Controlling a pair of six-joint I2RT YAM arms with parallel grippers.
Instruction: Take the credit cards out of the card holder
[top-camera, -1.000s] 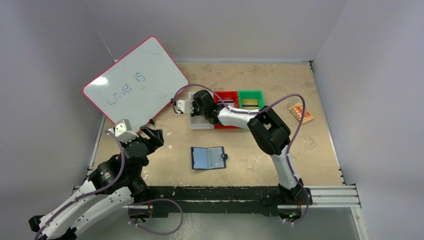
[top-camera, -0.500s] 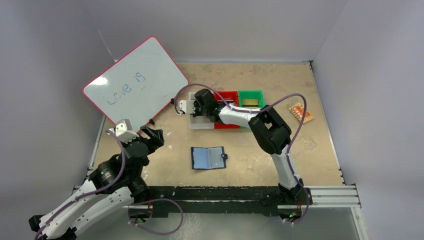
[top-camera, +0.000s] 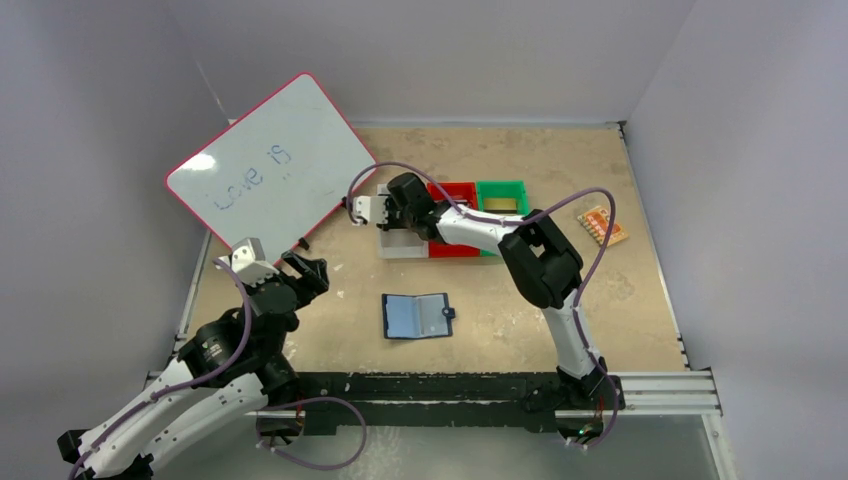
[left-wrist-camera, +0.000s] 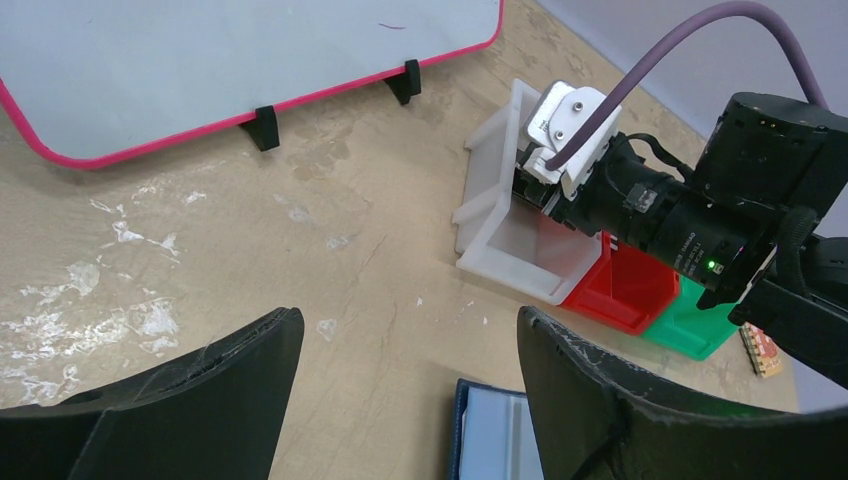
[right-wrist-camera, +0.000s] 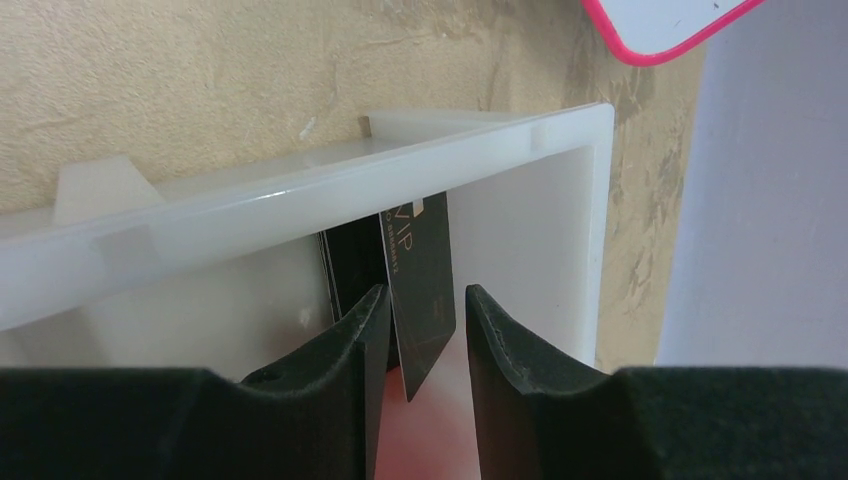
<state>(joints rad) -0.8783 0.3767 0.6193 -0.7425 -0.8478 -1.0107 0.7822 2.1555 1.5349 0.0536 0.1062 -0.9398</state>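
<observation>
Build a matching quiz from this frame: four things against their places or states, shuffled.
1. card holder
2. black card
3. whiteboard
4. left gripper

A. between the fingers of the right gripper, at the white bin
B. lying open, pale inside up
C. open, holding nothing
D. propped up at the far left

Pairs: 1-B, 2-A, 3-D, 4-C

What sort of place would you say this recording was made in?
Probably a robotics lab test cell: plain grey walls box in a worn tabletop, two arms are bolted to a metal rail, and props like a whiteboard and coloured bins are laid out.
</observation>
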